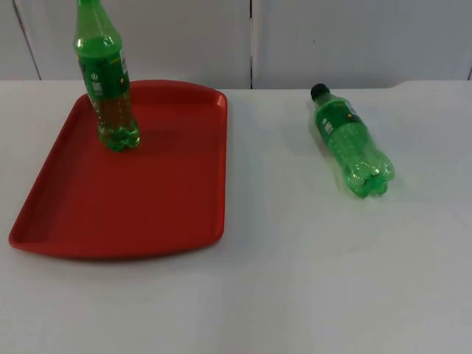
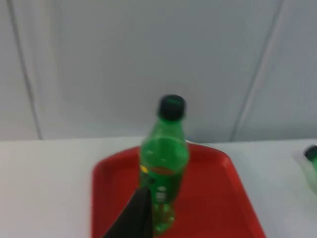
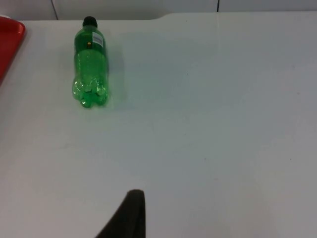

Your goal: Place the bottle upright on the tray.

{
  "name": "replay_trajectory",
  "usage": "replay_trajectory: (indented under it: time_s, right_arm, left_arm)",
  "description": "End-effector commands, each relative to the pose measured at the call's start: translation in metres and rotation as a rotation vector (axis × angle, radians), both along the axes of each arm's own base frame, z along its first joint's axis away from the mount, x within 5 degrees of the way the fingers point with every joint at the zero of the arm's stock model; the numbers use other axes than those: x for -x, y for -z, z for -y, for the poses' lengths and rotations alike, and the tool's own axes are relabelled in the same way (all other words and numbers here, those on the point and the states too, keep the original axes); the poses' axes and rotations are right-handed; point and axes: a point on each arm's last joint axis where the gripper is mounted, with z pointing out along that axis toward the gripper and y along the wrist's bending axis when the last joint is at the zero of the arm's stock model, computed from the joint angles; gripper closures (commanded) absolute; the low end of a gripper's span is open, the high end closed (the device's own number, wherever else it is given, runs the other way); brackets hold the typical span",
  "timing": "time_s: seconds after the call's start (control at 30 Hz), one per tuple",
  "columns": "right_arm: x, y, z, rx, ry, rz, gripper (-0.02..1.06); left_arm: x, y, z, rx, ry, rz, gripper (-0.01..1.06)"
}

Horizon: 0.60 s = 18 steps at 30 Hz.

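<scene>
The left gripper point(image 2: 132, 218), seen as one black fingertip, faces a green bottle point(image 1: 105, 77) standing upright at the far left of a red tray point(image 1: 147, 214); whether it is open or closed cannot be told. The right gripper point(image 3: 126, 215), its state equally unclear, looks across the white tabletop point(image 1: 310, 280) at a second green bottle point(image 1: 352, 141) lying on its side, black cap toward the grey partition wall point(image 1: 354, 37), well apart from the tray. Both labels are too small to read; the upright bottle's cap is cut off in the top view
</scene>
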Motion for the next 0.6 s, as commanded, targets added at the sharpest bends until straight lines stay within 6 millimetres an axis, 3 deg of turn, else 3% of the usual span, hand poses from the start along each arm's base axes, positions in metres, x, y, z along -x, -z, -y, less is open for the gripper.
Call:
replay_trajectory:
  time_s: [0.0, 0.23, 0.57]
  right_arm:
    - [0.000, 0.000, 0.000, -0.002, 0.003, 0.003, -0.01]
    - [0.000, 0.000, 0.000, -0.002, 0.003, 0.003, -0.01]
    - [0.000, 0.000, 0.000, -0.002, 0.003, 0.003, -0.01]
  left_arm:
    - [0.004, 0.000, 0.006, -0.006, 0.025, -0.009, 0.00]
    - [0.015, -0.004, 0.017, -0.086, 0.104, 0.005, 0.00]
    - [0.058, -0.021, -0.005, -0.201, 0.059, -0.052, 0.00]
